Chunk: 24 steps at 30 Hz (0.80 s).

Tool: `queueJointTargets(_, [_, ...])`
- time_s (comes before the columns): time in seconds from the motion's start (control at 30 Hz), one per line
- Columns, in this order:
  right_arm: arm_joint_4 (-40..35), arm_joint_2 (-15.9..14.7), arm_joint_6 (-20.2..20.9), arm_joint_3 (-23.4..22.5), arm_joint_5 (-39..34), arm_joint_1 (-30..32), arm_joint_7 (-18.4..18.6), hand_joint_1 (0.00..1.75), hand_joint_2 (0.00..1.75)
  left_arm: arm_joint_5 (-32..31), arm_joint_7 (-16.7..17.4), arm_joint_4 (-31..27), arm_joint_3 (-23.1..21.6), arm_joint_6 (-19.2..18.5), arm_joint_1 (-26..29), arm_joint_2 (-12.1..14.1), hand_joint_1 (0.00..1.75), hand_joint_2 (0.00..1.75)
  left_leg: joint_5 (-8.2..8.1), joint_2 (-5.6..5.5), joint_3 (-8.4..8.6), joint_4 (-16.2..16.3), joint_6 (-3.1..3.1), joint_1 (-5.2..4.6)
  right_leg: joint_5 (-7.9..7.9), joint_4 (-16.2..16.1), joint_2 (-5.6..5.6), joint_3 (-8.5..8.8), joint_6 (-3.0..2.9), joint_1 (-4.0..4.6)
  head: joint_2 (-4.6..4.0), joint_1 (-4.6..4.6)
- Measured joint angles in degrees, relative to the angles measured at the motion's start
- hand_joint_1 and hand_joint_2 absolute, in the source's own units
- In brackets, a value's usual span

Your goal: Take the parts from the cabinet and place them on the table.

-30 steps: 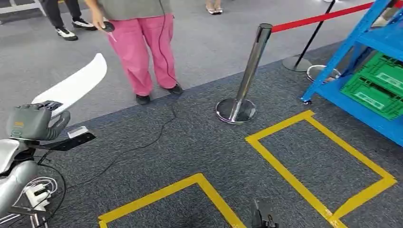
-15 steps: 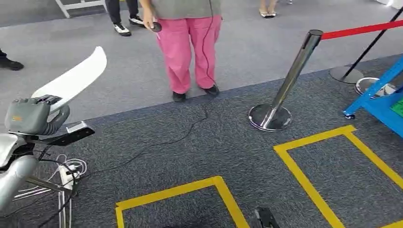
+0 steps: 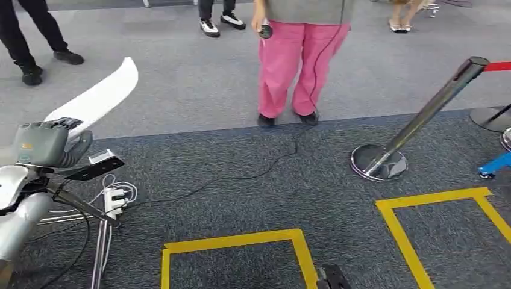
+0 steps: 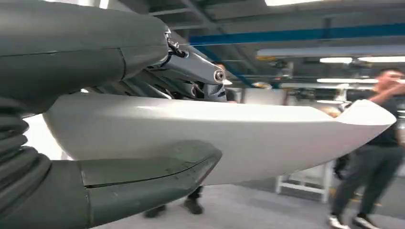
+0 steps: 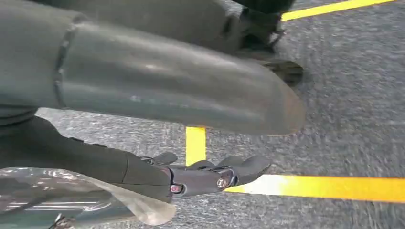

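Note:
My left hand (image 3: 45, 144) is raised at my left side and grips a long white curved part (image 3: 99, 96) that sticks up and forward from it. In the left wrist view the white part (image 4: 248, 133) lies between the thick thumb (image 4: 143, 183) and the darker fingers (image 4: 191, 71). My right hand (image 5: 157, 90) hangs low over the carpet, its dark fingers (image 5: 215, 179) stretched out and apart from the thumb, with nothing between them. One foot of the blue cabinet (image 3: 495, 165) peeks in at the right edge.
A person in pink trousers (image 3: 301, 60) stands ahead holding a dark device (image 3: 265, 30). Other people's legs (image 3: 30, 36) are at the back left. A chrome rope post (image 3: 422, 120) stands right. Yellow tape squares (image 3: 235, 242) mark the carpet. A power strip and cables (image 3: 114, 198) lie near my left arm.
The camera has turned to the left, so the whole scene slid right and the blue cabinet has nearly left the picture. My left hand still holds the white part the same way.

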Motion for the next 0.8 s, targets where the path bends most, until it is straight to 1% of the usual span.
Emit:
queueJointTargets(0.03, [0.0, 0.0, 0.0, 0.1, 0.0, 0.2, 0.2, 0.00, 0.00, 0.1, 0.0, 0.1, 0.0, 0.0, 0.0, 0.0, 1.75, 1.75, 0.00, -0.69, 0.00, 0.0, 0.00, -0.08, -0.68, 2.9, 0.10, -1.71, -0.04, 0.02, 0.00, 0.00])
queueJointTargets(0.07, [0.0, 0.0, 0.0, 0.2, 0.0, 0.4, 0.3, 0.00, 0.00, 0.3, 0.0, 0.2, -0.2, 0.0, 0.0, -0.1, 1.75, 1.75, 0.01, -1.60, 0.01, 0.0, 0.01, -0.14, -0.12, 4.0, 0.16, -2.83, -0.15, 0.02, 0.00, 0.00])
queueJointTargets(0.1, [0.0, 0.0, 0.0, 0.3, 0.0, 0.4, 0.5, 0.00, 0.00, 0.4, 0.0, 0.3, -0.2, 0.0, 0.0, -0.2, 1.75, 1.75, 0.01, -2.53, 0.06, 0.0, 0.01, -0.16, 1.89, 2.3, 0.24, -2.50, -0.35, 0.04, 0.00, 0.02])
queueJointTargets(0.13, [0.0, 0.0, 0.0, 0.5, 0.0, 0.4, 0.5, 0.00, 0.00, 0.5, 0.0, 0.4, -0.2, 0.0, 0.0, -0.2, 1.75, 1.75, 0.02, -3.43, 0.13, 0.0, -0.01, -0.19, 4.84, -1.9, 0.60, -0.88, -0.62, 0.04, 0.00, -0.02])
queueJointTargets(0.17, [0.0, 0.0, -0.1, 0.6, 0.0, 0.4, 0.5, 0.00, 0.00, 0.7, 0.0, 0.5, -0.2, 0.0, -0.1, -0.2, 1.75, 1.75, 0.06, -4.27, 0.25, 0.0, -0.07, -0.19, 7.76, -7.2, 1.54, 1.41, -0.99, 0.04, 0.00, 0.02])
queueJointTargets(0.2, [0.0, -0.2, -0.3, 0.6, 0.0, 0.4, 0.5, 0.00, 0.00, 1.0, -0.1, 0.5, -0.2, 0.0, -0.2, -0.2, 1.75, 1.75, 0.08, -4.89, 0.23, 0.0, -0.12, -0.06, 10.03, -12.4, 4.35, 3.58, -1.35, -0.03, 0.00, 0.02])
queueJointTargets(0.23, [0.0, -0.4, -0.3, 0.7, -0.1, 0.3, 0.6, 0.00, 0.00, 1.0, -0.1, 0.5, -0.2, 0.0, -0.4, -0.3, 1.75, 1.75, 0.18, -5.48, -0.09, 0.3, -0.48, -0.23, 9.37, -13.6, 7.41, 4.17, -1.76, -0.48, 0.00, -0.15])
queueJointTargets(0.27, [0.0, -0.4, -0.3, 0.8, -0.1, 0.3, 0.6, 0.00, 0.00, 1.0, -0.1, 0.6, -0.2, 0.0, -0.6, -0.3, 1.75, 1.75, 0.37, -6.37, -0.59, 0.3, -0.85, 0.30, 9.28, -14.4, 6.81, 4.89, -1.36, -0.36, 0.00, -0.02])
queueJointTargets(0.3, [0.0, -0.4, -0.4, 0.9, -0.1, 0.3, 0.7, 0.00, 0.00, 1.1, -0.1, 0.7, -0.2, 0.0, -0.6, -0.2, 1.75, 1.75, 0.62, -7.12, -0.74, 0.1, -1.40, 0.62, 9.26, -14.3, 6.35, 4.71, -1.51, -0.08, 0.00, 0.06])
queueJointTargets(0.33, [0.0, -0.4, -0.4, 1.0, -0.3, 0.4, 0.7, 0.00, 0.00, 1.3, -0.1, 0.7, -0.2, 0.0, -0.5, -0.2, 1.75, 1.75, 0.93, -7.78, -0.82, -0.2, -1.94, 0.81, 9.37, -14.4, 5.70, 4.86, -1.70, 0.03, 0.00, 0.20])
queueJointTargets(0.37, [0.0, -0.4, -0.5, 1.0, -0.4, 0.2, 0.9, 0.00, 0.00, 1.6, -0.2, 0.8, -0.2, 0.0, -0.5, -0.1, 1.75, 1.75, 1.09, -8.48, -0.86, -0.4, -2.36, 0.68, 9.75, -15.0, 5.02, 5.18, -2.01, -0.11, 0.00, 0.11])
queueJointTargets(0.4, [0.0, -0.4, -0.5, 1.0, -0.7, 0.1, 1.3, 0.00, 0.00, 1.8, -0.2, 0.8, -0.2, 0.0, -0.5, -0.1, 1.75, 1.75, 0.56, -5.45, -1.10, 0.4, -2.22, 0.57, 10.16, -15.6, 4.19, 5.60, -2.23, -0.40, 0.00, 0.15])
queueJointTargets(0.43, [0.0, -0.4, -0.3, 1.0, -0.8, 0.1, 1.5, 0.00, 0.00, 2.2, -0.3, 0.9, -0.3, -0.2, -0.9, -0.1, 1.75, 1.75, -0.96, -2.19, -1.95, 2.3, -2.46, 0.19, 10.18, -15.9, 3.70, 5.86, -2.47, -0.26, 0.00, -0.26])
queueJointTargets(0.47, [0.0, -0.4, -0.2, 1.0, -0.9, 0.2, 1.7, 0.00, 0.00, 2.7, -0.3, 1.0, -0.3, -0.3, -1.3, -0.2, 1.75, 1.75, -3.14, -0.55, -3.63, 6.0, -2.76, 0.26, 10.16, -15.8, 3.07, 5.90, -2.59, -0.18, 0.00, -0.22])
queueJointTargets(0.5, [0.0, -0.4, -0.1, 1.0, -1.2, 0.3, 1.8, 0.00, 0.00, 3.1, -0.3, 1.2, -0.4, -0.4, -1.5, -0.4, 1.75, 1.75, -5.38, 0.24, -5.77, 10.8, -3.03, 0.44, 10.05, -15.8, 2.40, 5.92, -2.73, -0.10, 0.00, -0.26])
queueJointTargets(0.53, [0.0, -0.5, -0.1, 1.0, -1.3, 0.3, 2.0, 0.00, 0.00, 3.7, -0.3, 1.4, -0.5, -0.6, -1.5, -0.5, 1.75, 1.75, -7.14, 0.51, -7.83, 15.4, -3.29, 0.64, 9.98, -15.8, 1.74, 5.89, -2.73, -0.09, 0.00, -0.24])
queueJointTargets(0.57, [0.0, -0.5, -0.1, 1.0, -1.5, 0.4, 2.1, 0.00, 0.00, 4.2, -0.3, 1.6, -0.7, -1.0, -1.5, -0.6, 1.75, 1.75, -7.44, 0.54, -8.64, 17.4, -3.50, 0.80, 9.94, -15.8, 1.23, 5.88, -2.68, -0.10, 0.00, -0.26])
queueJointTargets(0.6, [0.0, -0.5, -0.1, 1.0, -1.7, 0.4, 2.2, 0.00, 0.00, 4.9, -0.3, 1.8, -0.8, -1.2, -1.5, -0.7, 1.75, 1.75, -6.43, 0.56, -7.99, 16.5, -3.65, 0.94, 9.88, -15.8, 0.81, 5.92, -2.62, -0.10, 0.00, -0.26])
queueJointTargets(0.63, [0.0, -0.5, -0.1, 1.0, -1.8, 0.3, 2.3, 0.00, 0.00, 5.9, -0.5, 1.9, -0.9, -1.8, -1.5, -0.8, 1.75, 1.75, -4.51, 0.59, -6.21, 13.3, -3.71, 1.05, 9.80, -15.7, 0.56, 5.99, -2.52, -0.11, 0.00, -0.26])
queueJointTargets(0.7, [0.0, -0.5, 0.1, 1.0, -2.2, 0.2, 2.7, 0.00, 0.00, 8.6, -1.2, 2.0, -0.9, -3.1, -1.7, -0.8, 1.75, 1.75, 0.10, 1.00, -0.20, 2.6, -3.63, 1.12, 9.43, -15.5, 0.05, 6.29, -2.06, -0.15, 0.00, -0.26])
queueJointTargets(0.73, [0.0, -0.5, 0.1, 1.0, -2.2, 0.2, 2.7, 0.00, 0.00, 10.0, -1.4, 2.1, -0.9, -3.7, -1.9, -0.9, 1.75, 1.75, -1.20, 1.26, 1.28, 0.6, -3.32, 0.84, 9.22, -15.4, -0.10, 6.09, -1.73, 0.10, 0.00, -0.24])
queueJointTargets(0.77, [0.0, -0.5, 0.1, 1.0, -2.3, 0.1, 2.8, 0.00, 0.00, 10.7, -1.6, 2.1, -0.9, -4.1, -1.9, -0.9, 1.75, 1.75, -0.90, 1.08, 1.07, -0.3, -2.72, 0.73, 9.11, -15.0, -0.12, 5.80, -1.48, 0.29, 0.00, -0.20])
queueJointTargets(0.8, [0.0, -0.5, 0.1, 1.0, -2.4, 0.1, 2.9, 0.00, 0.00, 11.3, -1.8, 2.2, -0.9, -4.5, -1.9, -1.0, 1.75, 1.75, -0.72, 1.10, 1.07, -0.4, -2.76, 0.84, 8.95, -14.9, -0.16, 5.69, -1.80, 0.40, 0.00, -0.13])
